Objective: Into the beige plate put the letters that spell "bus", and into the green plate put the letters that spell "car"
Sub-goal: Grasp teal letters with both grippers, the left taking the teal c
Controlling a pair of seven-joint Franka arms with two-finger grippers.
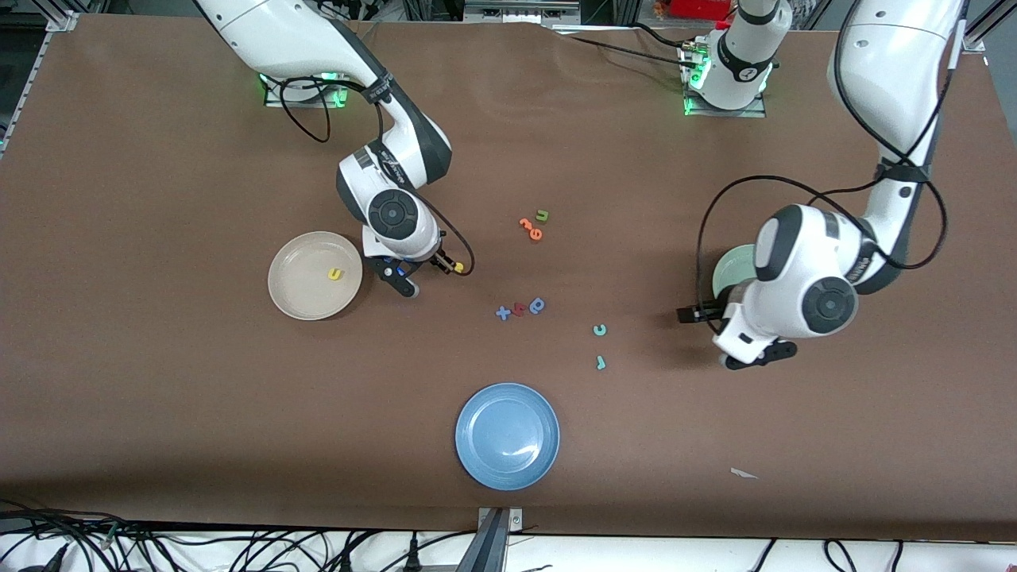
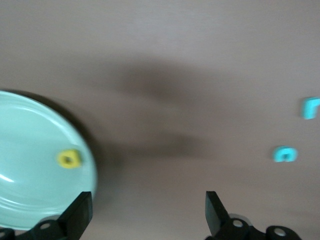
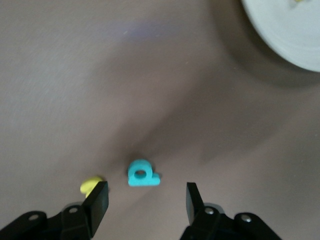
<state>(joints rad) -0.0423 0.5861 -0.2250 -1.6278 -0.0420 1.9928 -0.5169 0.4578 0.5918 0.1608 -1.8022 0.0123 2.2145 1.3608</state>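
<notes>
The beige plate (image 1: 302, 298) holds a yellow "u" (image 1: 336, 274). Beside it, toward the table's middle, my right gripper (image 1: 425, 274) (image 3: 147, 200) hangs low and open. The teal "b" (image 3: 142, 173) lies flat on the table just ahead of its fingertips, and the yellow "s" (image 3: 90, 184) peeks out by one finger. The green plate (image 1: 729, 270) (image 2: 30, 185), mostly hidden under my left arm, holds a yellow letter (image 2: 69, 158). My left gripper (image 1: 725, 338) (image 2: 148, 210) is open and empty over bare table at the plate's rim. The teal "c" (image 1: 601, 330) (image 2: 285, 154) and teal "r" (image 1: 601, 363) (image 2: 311, 107) lie on the table.
A blue plate (image 1: 507, 435) sits near the front edge. Two orange letters (image 1: 531, 229) and a green "u" (image 1: 543, 214) lie mid-table. A blue "x" (image 1: 503, 313), a red letter (image 1: 519, 308) and a blue round letter (image 1: 537, 305) lie in a row. A paper scrap (image 1: 744, 473) lies near the front.
</notes>
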